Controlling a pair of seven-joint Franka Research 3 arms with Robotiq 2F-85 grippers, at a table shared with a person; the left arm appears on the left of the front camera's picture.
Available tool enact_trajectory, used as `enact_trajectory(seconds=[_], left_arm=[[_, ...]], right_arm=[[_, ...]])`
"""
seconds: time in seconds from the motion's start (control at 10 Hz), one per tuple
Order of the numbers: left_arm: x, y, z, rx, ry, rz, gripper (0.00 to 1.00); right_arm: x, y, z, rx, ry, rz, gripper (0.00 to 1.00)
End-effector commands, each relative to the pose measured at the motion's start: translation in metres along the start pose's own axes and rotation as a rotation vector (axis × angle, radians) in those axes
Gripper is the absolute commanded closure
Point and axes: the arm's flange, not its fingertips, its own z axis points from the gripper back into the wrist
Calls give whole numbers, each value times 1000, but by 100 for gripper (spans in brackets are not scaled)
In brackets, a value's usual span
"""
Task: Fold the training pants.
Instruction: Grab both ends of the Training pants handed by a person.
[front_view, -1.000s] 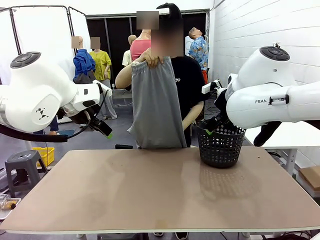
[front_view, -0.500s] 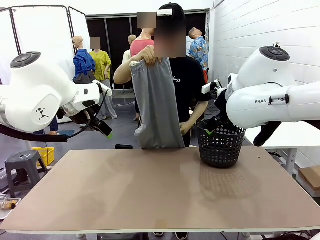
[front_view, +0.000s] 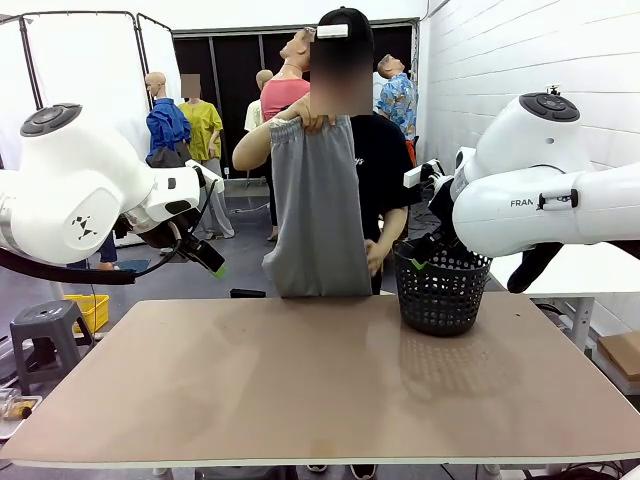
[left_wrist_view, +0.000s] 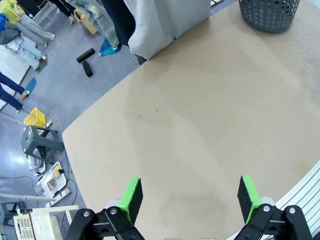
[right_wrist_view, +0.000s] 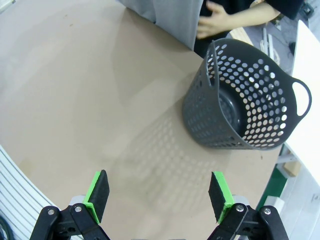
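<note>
Quantity one: light grey jersey training pants. One black perforated plastic basket. One tan table. Grippers, two: left gripper, right gripper.

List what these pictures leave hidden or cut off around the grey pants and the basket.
Front view: whether the training pants touch the table; their lower end sits right at its far edge.
Left wrist view: the top edge cuts off most of the pants and the basket.
Front view: the basket's inside, hidden by its own wall.
</note>
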Motion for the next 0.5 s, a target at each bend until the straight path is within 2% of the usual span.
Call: enact_trajectory(seconds=[0.0, 0.4], left_arm=[[1, 1, -2, 4, -10, -14, 0], [1, 1, -2, 4, -10, -14, 0]], right_arm=[[1, 0, -4, 0, -8, -2, 0], [1, 0, -4, 0, -8, -2, 0]])
